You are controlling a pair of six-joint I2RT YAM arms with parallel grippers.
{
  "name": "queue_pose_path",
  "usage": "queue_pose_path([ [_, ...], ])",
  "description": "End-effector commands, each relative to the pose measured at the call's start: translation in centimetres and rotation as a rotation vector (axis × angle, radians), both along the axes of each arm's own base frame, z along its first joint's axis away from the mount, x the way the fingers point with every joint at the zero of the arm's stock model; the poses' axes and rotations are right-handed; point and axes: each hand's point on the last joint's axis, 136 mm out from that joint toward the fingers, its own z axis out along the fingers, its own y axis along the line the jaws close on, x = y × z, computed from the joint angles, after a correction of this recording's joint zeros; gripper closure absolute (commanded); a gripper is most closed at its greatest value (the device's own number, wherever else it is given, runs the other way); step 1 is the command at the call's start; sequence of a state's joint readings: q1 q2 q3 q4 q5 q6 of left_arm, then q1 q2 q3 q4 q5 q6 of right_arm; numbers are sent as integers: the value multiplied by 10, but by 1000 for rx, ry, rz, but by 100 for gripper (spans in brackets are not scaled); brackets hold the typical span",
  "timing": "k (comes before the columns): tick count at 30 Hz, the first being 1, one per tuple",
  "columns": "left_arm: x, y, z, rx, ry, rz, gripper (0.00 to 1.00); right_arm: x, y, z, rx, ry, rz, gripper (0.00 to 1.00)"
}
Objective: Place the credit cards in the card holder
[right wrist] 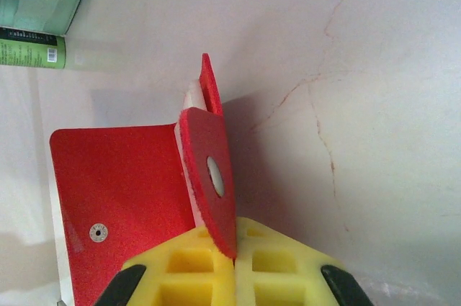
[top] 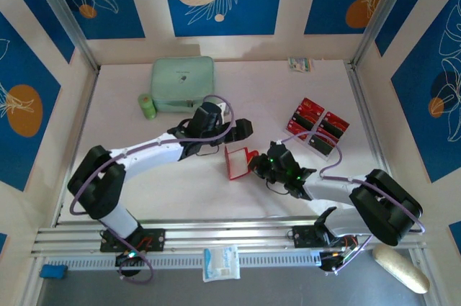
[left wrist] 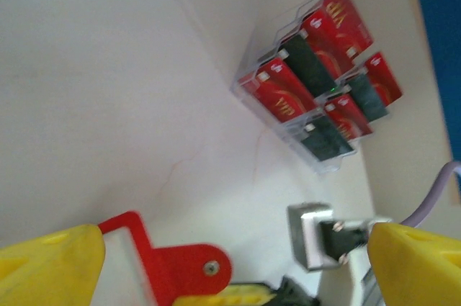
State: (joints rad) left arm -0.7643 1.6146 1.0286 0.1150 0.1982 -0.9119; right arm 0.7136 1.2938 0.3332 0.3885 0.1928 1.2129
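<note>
Two grippers share the work: the right gripper (right wrist: 234, 252) is clamped shut on the upright snap flap of the small flat red folding card holder (right wrist: 119, 176), at centre frame from above, seemingly to hold it open; the left gripper (top: 240, 130), jaws wide and empty, hangs just up-left of it, likely free for fetching. One wallet; red and dark credit cards (left wrist: 284, 96) sit right of centre in one clear plastic tiered stand (left wrist: 328, 168), at least six, exact count unclear.

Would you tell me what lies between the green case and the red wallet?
The left arm's wrist lies between the green case and the red wallet, in the top view.
</note>
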Motion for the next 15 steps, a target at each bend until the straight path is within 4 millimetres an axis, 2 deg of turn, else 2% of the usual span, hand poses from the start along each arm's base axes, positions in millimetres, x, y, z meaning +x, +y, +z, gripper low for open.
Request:
queue_pose_path([
  [1, -3, -24, 7, -151, 47, 10, 6, 2, -3, -4, -15, -1, -34, 100],
  [5, -16, -36, -13, -218, 126, 16, 6, 2, -3, -6, -16, 1, -43, 100],
  [7, -22, -36, -25, -226, 158, 27, 6, 2, -4, -7, -21, 0, -52, 100],
  [10, -29, -26, -44, -199, 184, 56, 4, 1, -8, -9, -31, 6, -70, 100],
  [15, -36, 1, -58, -115, 163, 98, 4, -3, -15, -14, -46, 18, -93, 100],
])
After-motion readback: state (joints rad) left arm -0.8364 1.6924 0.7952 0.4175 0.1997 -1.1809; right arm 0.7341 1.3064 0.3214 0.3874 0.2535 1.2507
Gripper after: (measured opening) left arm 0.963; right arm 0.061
